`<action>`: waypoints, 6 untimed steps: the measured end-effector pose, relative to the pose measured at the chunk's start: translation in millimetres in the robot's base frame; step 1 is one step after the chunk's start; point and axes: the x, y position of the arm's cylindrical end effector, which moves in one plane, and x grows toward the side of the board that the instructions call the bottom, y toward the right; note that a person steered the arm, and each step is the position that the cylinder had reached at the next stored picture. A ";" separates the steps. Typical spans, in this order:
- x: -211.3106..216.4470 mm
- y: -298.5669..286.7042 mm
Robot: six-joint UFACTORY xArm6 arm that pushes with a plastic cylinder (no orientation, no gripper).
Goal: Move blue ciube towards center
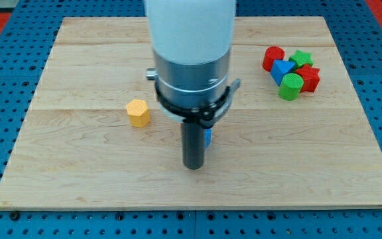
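My tip (193, 166) is a bare rod end with no jaws to open or close, so it grips nothing; it stands on the wooden board (78, 172) a little below the board's middle. At about one o'clock from the tip, touching or nearly touching the rod, a sliver of the blue cube (207, 137) peeks out on the rod's right edge; the rest of it is hidden behind the rod, so its full shape cannot be made out.

At about ten o'clock from the tip, well apart, sits the yellow-orange hexagonal block (138, 113), alone on the view's left half.

At about two o'clock, far off near the board's upper right corner, a tight cluster lies: a red block (273, 58), a green star (302, 58), a blue triangular block (282, 69), a green cylinder (290, 86) and another red block (308, 78), all touching or just beside one another.
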 end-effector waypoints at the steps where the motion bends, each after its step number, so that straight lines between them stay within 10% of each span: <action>1: -10.2 -0.4; 5: -113.1 24.5; 6: -104.9 107.0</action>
